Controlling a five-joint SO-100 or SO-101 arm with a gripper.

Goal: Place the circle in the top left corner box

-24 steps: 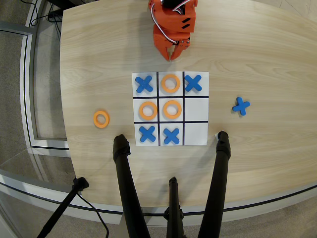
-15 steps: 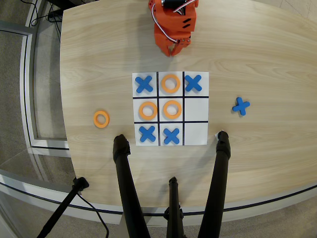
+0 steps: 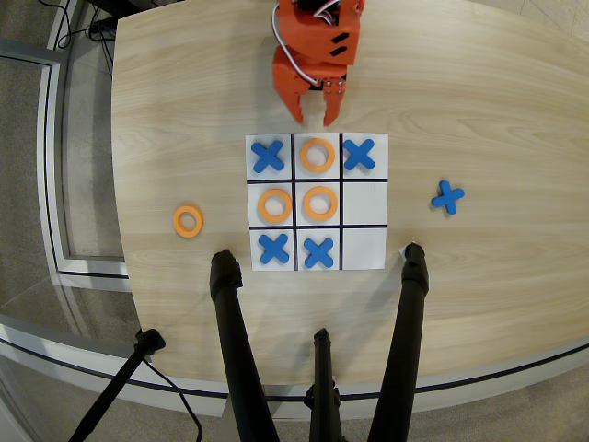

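A loose orange ring [image 3: 188, 221] lies flat on the wooden table, left of the white nine-cell grid sheet [image 3: 364, 199] in the overhead view. Three more orange rings sit in grid cells: top middle [image 3: 317, 155], middle left [image 3: 274, 204] and centre [image 3: 319, 203]. Blue crosses fill the top left, top right, bottom left and bottom middle cells. The only corner cell without a cross is the bottom right one [image 3: 364, 249], which is bare. My orange gripper [image 3: 314, 118] hangs just above the grid's top edge, jaws apart and empty, far from the loose ring.
A spare blue cross [image 3: 448, 196] lies on the table right of the grid. Four black stand legs [image 3: 232, 322] [image 3: 410, 295] [image 3: 320, 368] reach in from the bottom edge. The table's curved edge [image 3: 120, 230] runs down the left side.
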